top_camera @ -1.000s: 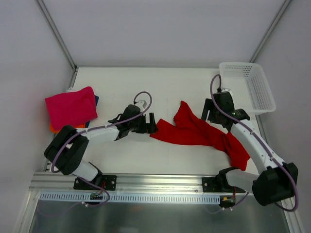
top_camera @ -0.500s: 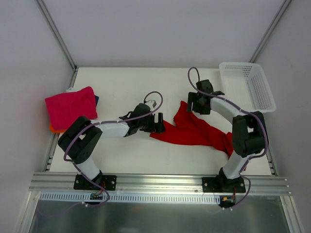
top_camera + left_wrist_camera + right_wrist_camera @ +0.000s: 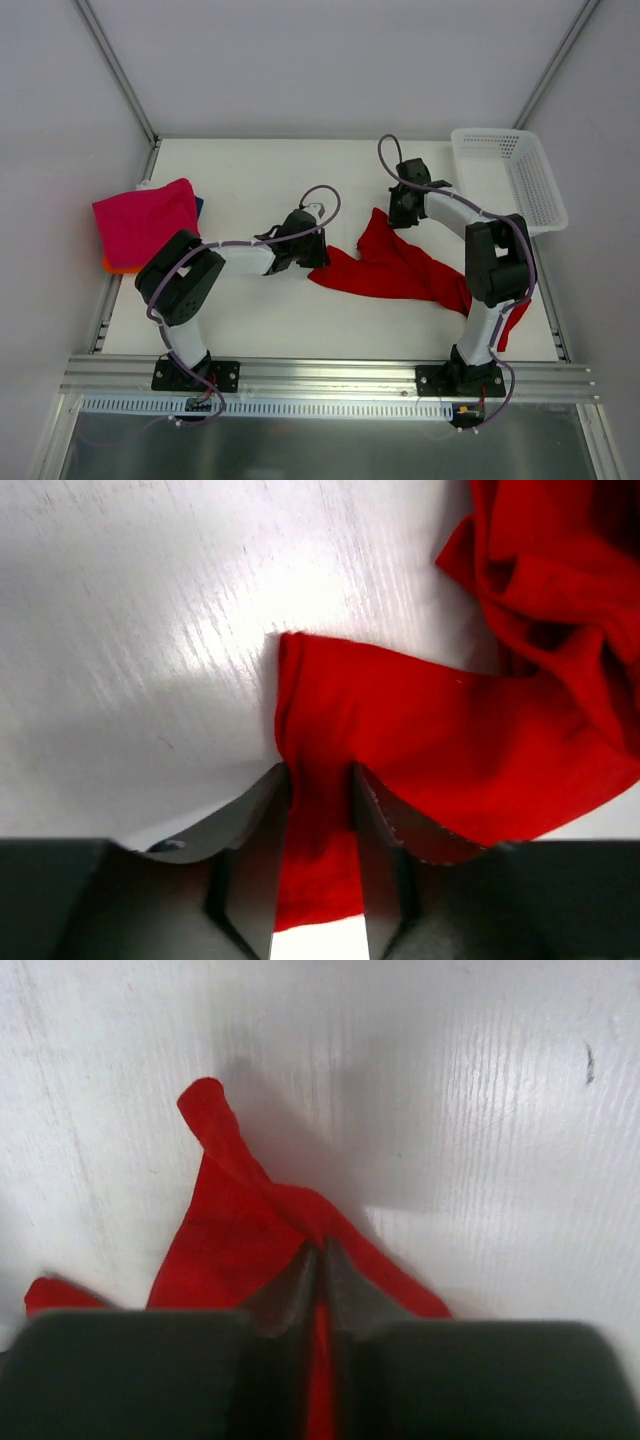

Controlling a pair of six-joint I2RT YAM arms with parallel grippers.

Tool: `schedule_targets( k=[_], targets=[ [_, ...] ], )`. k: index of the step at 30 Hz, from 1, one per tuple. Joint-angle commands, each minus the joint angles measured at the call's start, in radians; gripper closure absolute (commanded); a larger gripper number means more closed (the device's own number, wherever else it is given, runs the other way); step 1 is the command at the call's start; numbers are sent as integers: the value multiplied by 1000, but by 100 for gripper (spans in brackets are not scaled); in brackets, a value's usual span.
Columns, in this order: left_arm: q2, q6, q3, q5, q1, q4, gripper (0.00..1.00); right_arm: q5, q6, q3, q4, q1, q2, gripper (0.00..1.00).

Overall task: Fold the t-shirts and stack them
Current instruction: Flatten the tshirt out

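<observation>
Jaws of left hand (image 3: 320, 780), right hand (image 3: 321, 1255) pinch red t-shirt (image 3: 398, 272).

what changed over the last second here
The right gripper swung left from beside the basket to the far tip of the red t-shirt and closed on it. The left gripper edged right and closed on the shirt's left corner. The shirt, the folded stack and the basket stayed put.
</observation>
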Motion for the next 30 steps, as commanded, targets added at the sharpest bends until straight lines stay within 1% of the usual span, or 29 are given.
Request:
schedule_targets(
  k=[1,5,6,7,9,10,11,12,13,14,15,16,18,21,24,25,27,28,30],
  targets=[
    [30,8,-7,-32,-5,-100,100,-11,-8,43,-7,5,15,99],
    [21,14,-18,-56,-5,-127,100,5,-16,40,-10,5,23,100],
    [16,10,-30,-84,-5,-135,100,9,-19,41,-13,5,20,99],
    [-5,-4,-35,-98,-5,-149,100,50,-20,41,-13,5,16,99],
    [-46,-19,-61,-191,-5,-227,100,106,-43,61,-54,3,8,99],
    [-112,-32,-73,-219,-5,-242,100,136,-54,96,-78,5,-4,99],
    [-152,-41,-105,-248,-5,-311,100,183,-58,116,-119,2,-12,99],
    [-192,-49,-122,-272,-5,-339,100,202,-66,135,-136,0,-18,99],
    [-280,-55,-138,-312,-5,-363,100,220,-98,153,-151,-3,-38,100],
    [-324,-56,-164,-326,-5,-389,100,232,-103,191,-183,-7,-47,99],
    [-362,-61,-175,-336,-5,-449,100,248,-108,213,-200,-20,-58,100],
    [-440,-73,-184,-342,-7,-478,100,255,-112,233,-217,-27,-67,99],
    [-517,-89,-219,-337,-5,-546,100,280,-121,287,-258,-43,-98,100],
    [-696,-127,-260,-328,-5,-625,100,331,-140,327,-305,-53,-133,99],
    [-811,-148,-264,-346,-5,-705,100,384,-146,322,-332,-61,-173,100],
    [-835,-153,-261,-352,-5,-760,100,397,-147,317,-335,-66,-184,99],
    [-897,-170,-248,-363,-5,-819,100,438,-152,305,-351,-79,-214,100],
    [-915,-177,-245,-360,-5,-862,100,447,-155,302,-357,-87,-224,99],
    [-948,-194,-248,-339,-5,-894,100,478,-161,296,-371,-105,-250,100]
  ],
)
